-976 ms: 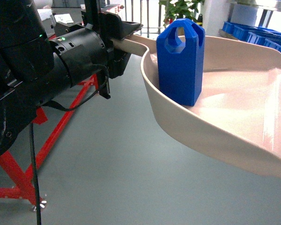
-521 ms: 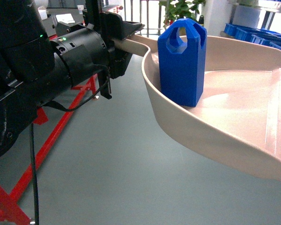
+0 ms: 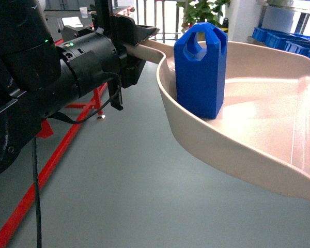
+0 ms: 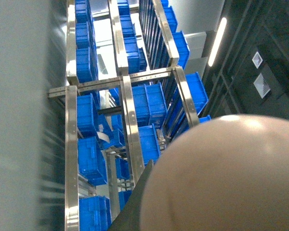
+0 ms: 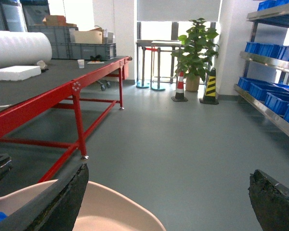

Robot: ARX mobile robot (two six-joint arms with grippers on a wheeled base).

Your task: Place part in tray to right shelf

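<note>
1. Black is most of what sits left of the tray [image 3: 237,150] in the head view: the left arm's bulky housing, with the left gripper [image 3: 139,44] clamped tight on the tray's short, narrow end.
2. The tray itself is pale beige-pink plastic, held up off the grey floor, its curved rim sweeping to the right and out of frame.
3. The part [image 3: 200,70], the bright blue block, stands upright inside the tray, close against the near rim at the narrow end, loop hole on top.
4. Behind the tray's far right edge there's a strip of blue crates [image 3: 287,40] on a steel rack.
5. The left wrist view is filled at lower right by the tray's rounded beige surface [image 4: 226,178]; past it is the right shelf [image 4: 130,110], steel rails with blue crates in the lanes. That view is tilted, so the rails run up and down.
6. In the right wrist view, the right gripper [image 5: 173,192] is spread wide, two dark fingers [image 5: 62,202] far apart with nothing between them. A corner of the tray pokes in at lower left, just beside the left finger.
7. Well beyond the tray: a red-framed table [image 5: 72,91], a potted plant [image 5: 195,53] and a striped cone [image 5: 211,86].
</note>
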